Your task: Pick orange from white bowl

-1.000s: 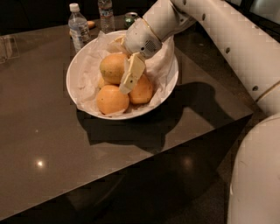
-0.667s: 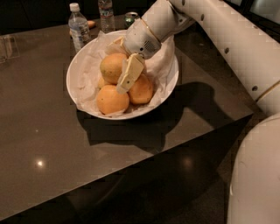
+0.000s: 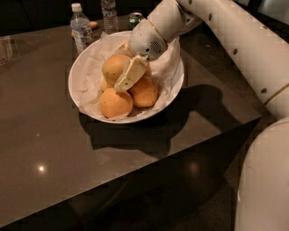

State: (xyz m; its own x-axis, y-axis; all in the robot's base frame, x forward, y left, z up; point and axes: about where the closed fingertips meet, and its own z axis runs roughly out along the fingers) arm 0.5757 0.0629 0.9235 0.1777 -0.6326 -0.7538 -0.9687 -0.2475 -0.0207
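Note:
The white bowl (image 3: 77, 88), lined with crumpled white paper, stands on the dark table and holds four oranges. The orange (image 3: 111, 68), the largest and dullest, lies at the back left of the pile. My gripper (image 3: 119, 67) reaches down into the bowl from the upper right and straddles this orange. One cream finger (image 3: 130, 73) lies against its right side, the other shows behind its top. The fingers are closing in on the orange, which still rests in the bowl. Two brighter oranges lie in front (image 3: 115, 103) and to the right (image 3: 145, 92).
Two water bottles (image 3: 81, 28) (image 3: 109, 13) and a can (image 3: 134, 19) stand behind the bowl. A clear object (image 3: 9, 48) sits at the far left. The table's front edge (image 3: 149, 164) runs diagonally, with its corner at the right. My white arm (image 3: 235, 40) crosses the upper right.
The near finger has shifted slightly left, closer against the orange. The arm, the bowl and the oranges have barely moved.

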